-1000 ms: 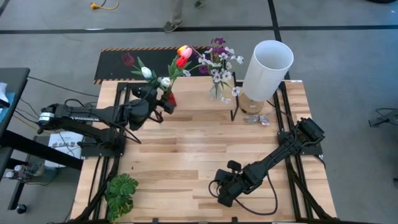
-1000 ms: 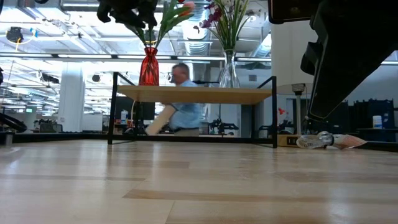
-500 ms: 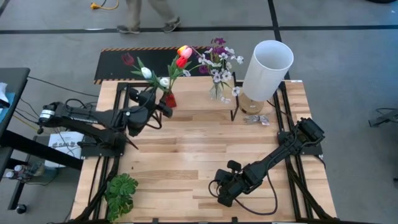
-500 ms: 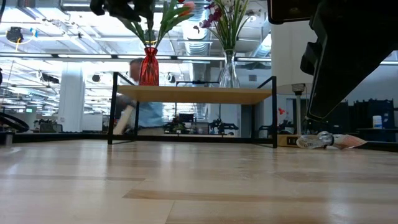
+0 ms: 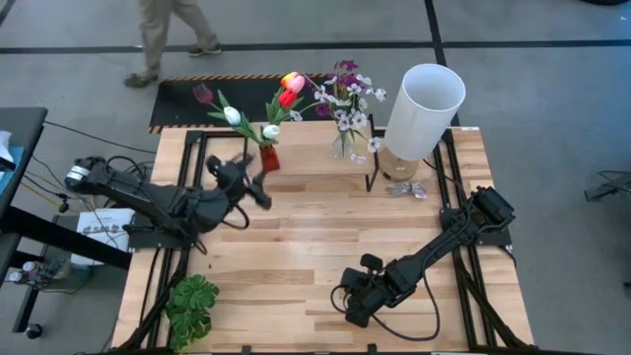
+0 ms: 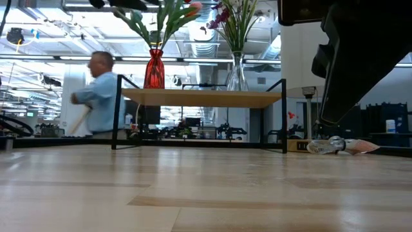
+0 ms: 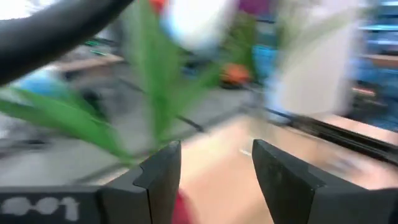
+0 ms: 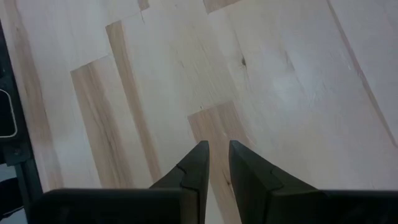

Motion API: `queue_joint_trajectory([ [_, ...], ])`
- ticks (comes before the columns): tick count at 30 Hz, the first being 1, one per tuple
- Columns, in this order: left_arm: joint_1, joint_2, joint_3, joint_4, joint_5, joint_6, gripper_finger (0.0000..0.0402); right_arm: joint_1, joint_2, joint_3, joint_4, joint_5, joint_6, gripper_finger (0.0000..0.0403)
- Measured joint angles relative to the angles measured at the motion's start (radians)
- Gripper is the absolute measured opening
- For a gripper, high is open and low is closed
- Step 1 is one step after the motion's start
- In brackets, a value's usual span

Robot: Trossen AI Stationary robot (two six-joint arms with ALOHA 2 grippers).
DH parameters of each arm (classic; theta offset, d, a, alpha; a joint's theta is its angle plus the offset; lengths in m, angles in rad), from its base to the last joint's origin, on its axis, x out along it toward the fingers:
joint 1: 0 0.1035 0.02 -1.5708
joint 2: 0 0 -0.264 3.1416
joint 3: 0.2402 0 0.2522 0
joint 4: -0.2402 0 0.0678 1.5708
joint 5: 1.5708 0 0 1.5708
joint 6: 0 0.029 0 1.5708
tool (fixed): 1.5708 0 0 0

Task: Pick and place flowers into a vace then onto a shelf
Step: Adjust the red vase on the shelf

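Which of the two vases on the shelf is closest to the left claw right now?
The red vase holding the tulips, at the left end of the shelf. The open left claw is just in front of it; the clear vase with the purple and white blossoms stands farther right.

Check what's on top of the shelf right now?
On the shelf stand a red vase of tulips and a clear vase of purple and white blossoms. The blooms hide only part of the plank from above.

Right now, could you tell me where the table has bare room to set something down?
The wide wooden middle of the table, between the left gripper, the shelf and the right gripper, is bare. The shelf, with red vase and glass vase, has bare room between the two.
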Motion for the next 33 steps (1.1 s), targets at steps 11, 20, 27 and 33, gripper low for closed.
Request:
queue_joint_trajectory([
  [11, -0.058, 0.078, -0.001, -0.712, 0.156, -0.76, 0.0033, 0.001, 0.0, 0.0, -0.033, 0.019, 0.018, 0.0054],
  [20, 0.012, 0.208, 0.0, -0.734, 0.124, -0.814, 0.0002, -0.006, 0.0, 0.0, -0.018, 0.031, -0.008, 0.0054],
  [27, 0.029, 0.232, 0.0, -0.728, 0.064, -0.841, 0.0, 0.007, 0.0, 0.0, -0.046, 0.056, 0.014, 0.0054],
  [33, 0.085, 0.232, 0.0, -0.727, 0.057, -0.827, 0.0, 0.009, 0.0, 0.0, -0.044, 0.088, 0.018, 0.0054],
])
